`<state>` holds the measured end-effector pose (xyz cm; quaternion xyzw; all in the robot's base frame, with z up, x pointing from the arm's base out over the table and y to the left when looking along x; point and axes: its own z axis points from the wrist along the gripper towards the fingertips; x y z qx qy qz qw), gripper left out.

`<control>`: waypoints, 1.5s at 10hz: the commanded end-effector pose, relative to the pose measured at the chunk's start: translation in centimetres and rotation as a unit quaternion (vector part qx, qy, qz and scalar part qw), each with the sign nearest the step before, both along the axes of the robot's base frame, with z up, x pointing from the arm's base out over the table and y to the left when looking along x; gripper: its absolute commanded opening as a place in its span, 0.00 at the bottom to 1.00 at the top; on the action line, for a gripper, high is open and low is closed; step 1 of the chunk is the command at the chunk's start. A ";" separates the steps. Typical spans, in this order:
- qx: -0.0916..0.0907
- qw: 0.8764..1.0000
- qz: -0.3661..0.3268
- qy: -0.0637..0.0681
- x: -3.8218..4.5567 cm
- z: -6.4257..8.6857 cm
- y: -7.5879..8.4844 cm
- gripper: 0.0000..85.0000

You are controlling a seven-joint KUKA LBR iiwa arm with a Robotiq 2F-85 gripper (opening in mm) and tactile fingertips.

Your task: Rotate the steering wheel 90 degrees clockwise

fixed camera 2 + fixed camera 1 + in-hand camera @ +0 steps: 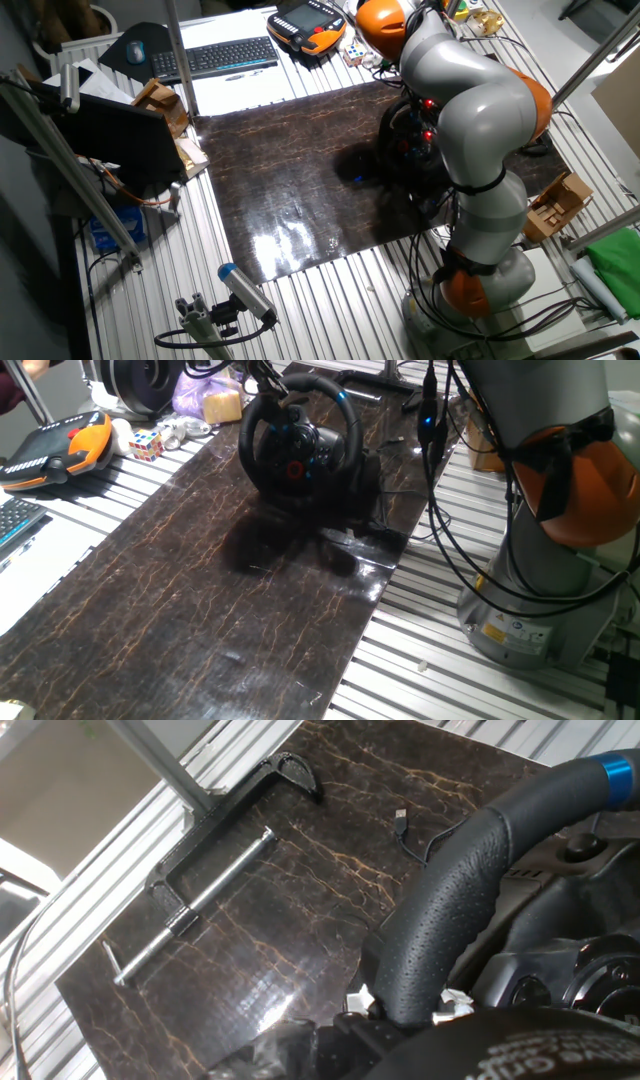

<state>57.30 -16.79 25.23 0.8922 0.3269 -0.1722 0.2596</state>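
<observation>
Leather rim fills the near part of the hand view: the steering wheel point(455, 910) is seen very close, its stitched black rim curving from lower centre to a blue band at upper right, with hub buttons dimly visible at right. At the bottom edge dark parts of the gripper point(400, 1012) are glimpsed against the rim, and it appears to be closed around the rim, though the fingers are too cropped for that to be told with certainty. Beyond the rim a clamp point(215, 860) is laid flat on the dark marbled counter point(300, 920), well apart from the wheel, with a loose cable plug point(400, 819) between them.

In one fixed view the wheel point(298, 442) is set upright on its bulky base at the far end of the counter point(200, 610), the red hub button facing the camera; the gripper point(268, 382) is placed at the rim's upper left. Farther back, a Rubik's cube point(146, 444) is seen on the slatted surface beside an orange pendant point(55, 448).
</observation>
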 end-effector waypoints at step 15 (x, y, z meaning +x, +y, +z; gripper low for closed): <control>-0.024 0.998 0.026 -0.052 0.36 -0.9 1.1 0.02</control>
